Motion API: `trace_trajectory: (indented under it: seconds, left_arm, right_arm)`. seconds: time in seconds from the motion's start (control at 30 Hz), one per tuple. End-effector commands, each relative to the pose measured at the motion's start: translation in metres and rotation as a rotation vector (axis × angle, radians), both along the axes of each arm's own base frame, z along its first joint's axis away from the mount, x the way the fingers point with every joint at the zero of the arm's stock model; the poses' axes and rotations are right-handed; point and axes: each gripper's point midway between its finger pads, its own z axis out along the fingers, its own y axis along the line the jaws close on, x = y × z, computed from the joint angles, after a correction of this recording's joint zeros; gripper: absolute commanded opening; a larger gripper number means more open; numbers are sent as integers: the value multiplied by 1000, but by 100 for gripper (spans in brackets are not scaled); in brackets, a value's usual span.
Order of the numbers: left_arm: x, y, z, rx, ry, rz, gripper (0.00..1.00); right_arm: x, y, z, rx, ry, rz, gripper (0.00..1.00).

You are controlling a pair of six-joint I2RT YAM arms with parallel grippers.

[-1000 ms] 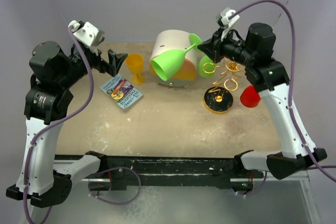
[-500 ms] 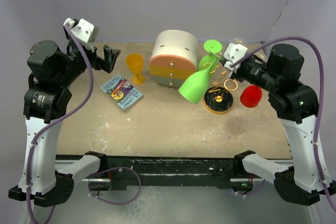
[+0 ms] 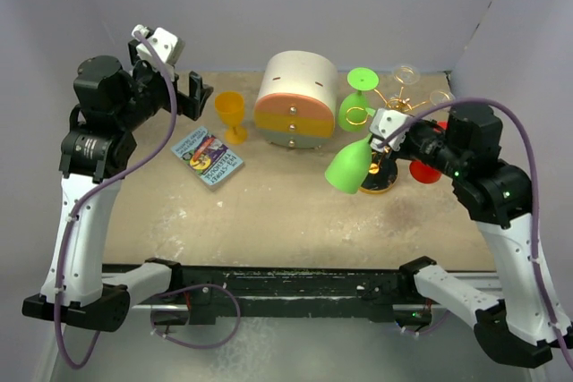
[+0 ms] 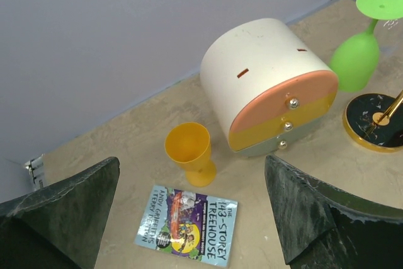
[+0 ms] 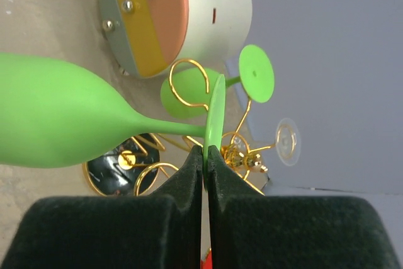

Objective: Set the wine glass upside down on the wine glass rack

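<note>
Right gripper (image 5: 204, 155): fingers pressed together, pinching flat foot of opaque green wine glass (image 3: 350, 165) edge-on. Glass tilted, bowl low and toward left, overlapping round black-and-gold base of gold wire rack (image 4: 379, 131) in top view; not yet hung. Second green glass (image 4: 356, 61) upside down at rack. Left gripper (image 3: 197, 97): fingers spread wide, holding nothing, high above table.

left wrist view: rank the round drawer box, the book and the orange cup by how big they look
1. round drawer box
2. book, though it lies nearer the camera than the cup
3. orange cup
</note>
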Motion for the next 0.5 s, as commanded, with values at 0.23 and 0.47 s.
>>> trace_trajectory:
  seconds: [0.23,0.47]
  left_arm:
    - [7,3,7,-19,-39,0,99]
    - [9,2,7,-26,-33,-9,99]
  right_arm:
    - [36,-21,-21,-125,-92,-184,0]
    - [35,-30,-15,-147,-123,-223,0]
